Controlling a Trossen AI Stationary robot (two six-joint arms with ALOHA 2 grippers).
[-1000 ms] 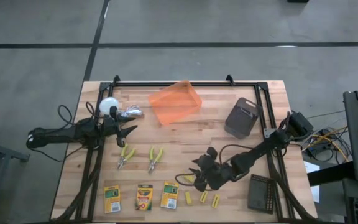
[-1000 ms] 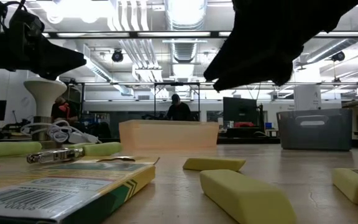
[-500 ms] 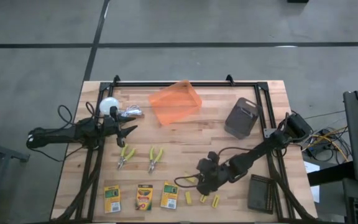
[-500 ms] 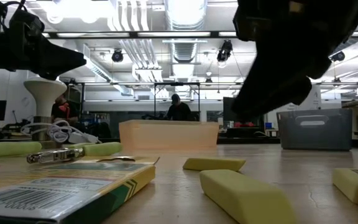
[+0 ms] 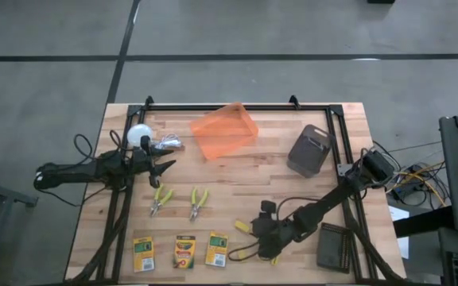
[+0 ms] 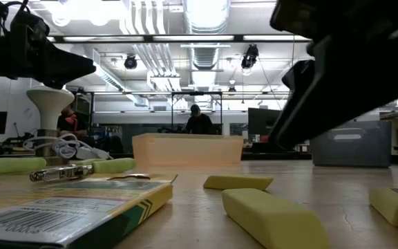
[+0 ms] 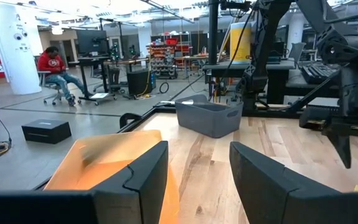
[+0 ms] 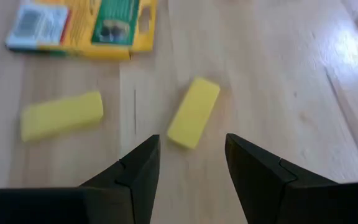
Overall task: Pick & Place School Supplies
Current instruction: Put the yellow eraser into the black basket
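Right pincer (image 5: 262, 238) hung low over the front edge of the bench (image 5: 340, 143), jaws parted, nothing between them. Through its wrist view, two yellow blocks lay flat on the wood: one (image 8: 193, 112) just ahead of the fingertips (image 8: 143, 163), another (image 8: 61, 115) beside it, a crayon box (image 8: 86, 26) beyond. Three crayon boxes (image 5: 184, 251) sat in a row along the front edge, toward the left corner. Two yellow-handled pliers (image 5: 199, 202) lay side by side mid-bench, behind the boxes. Orange bin (image 5: 224, 130) near the back edge; grey container (image 5: 308, 149) toward the right. Left pincer (image 5: 164, 166) waited at the left edge, jaws apart, empty, beside the white flared object.
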